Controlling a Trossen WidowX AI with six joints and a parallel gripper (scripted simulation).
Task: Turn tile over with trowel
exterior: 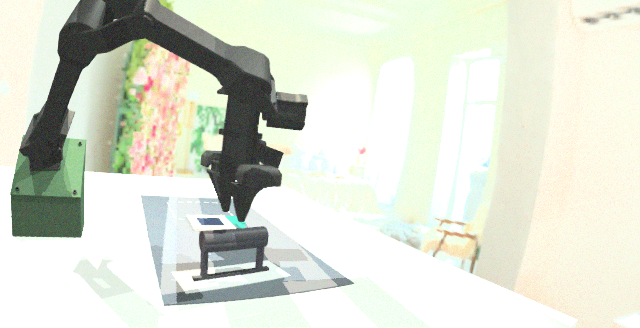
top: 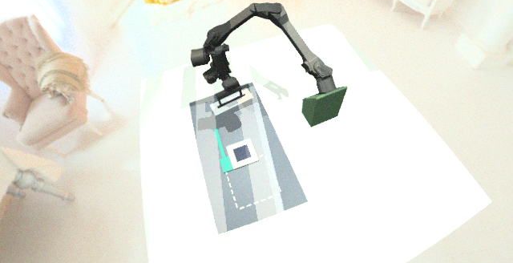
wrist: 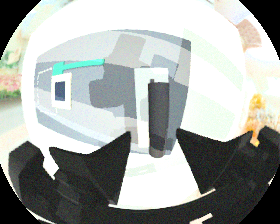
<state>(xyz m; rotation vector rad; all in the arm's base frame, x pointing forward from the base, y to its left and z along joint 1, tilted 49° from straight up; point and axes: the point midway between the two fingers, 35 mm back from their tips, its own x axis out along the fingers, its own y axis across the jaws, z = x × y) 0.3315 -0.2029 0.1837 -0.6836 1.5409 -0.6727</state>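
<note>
The trowel's white blade (top: pixel 216 109) (exterior: pixel 182 280) (wrist: pixel 141 100) lies flat at one end of the mat. Its black bar handle (exterior: pixel 233 238) (wrist: pixel 158 117) stands above it on two posts. My gripper (top: pixel 231 87) (exterior: pixel 234 216) (wrist: pixel 153 133) is open and points down just above the handle, which shows between and beyond the fingertips in the wrist view. Nothing is held. The tile (top: pixel 241 153) (exterior: pixel 211 221) (wrist: pixel 59 91) lies flat with a dark blue square facing up, over the near edge of the dashed outline (top: pixel 239 208). Its underside is hidden.
A flat teal piece (top: pixel 226 164) (wrist: pixel 57 69) with a long narrow strip lies against the tile's side. The grey patterned mat (top: pixel 236 224) (exterior: pixel 155 228) lies on the white table. The arm's green base (top: pixel 325 107) (exterior: pixel 47 215) stands beside the mat.
</note>
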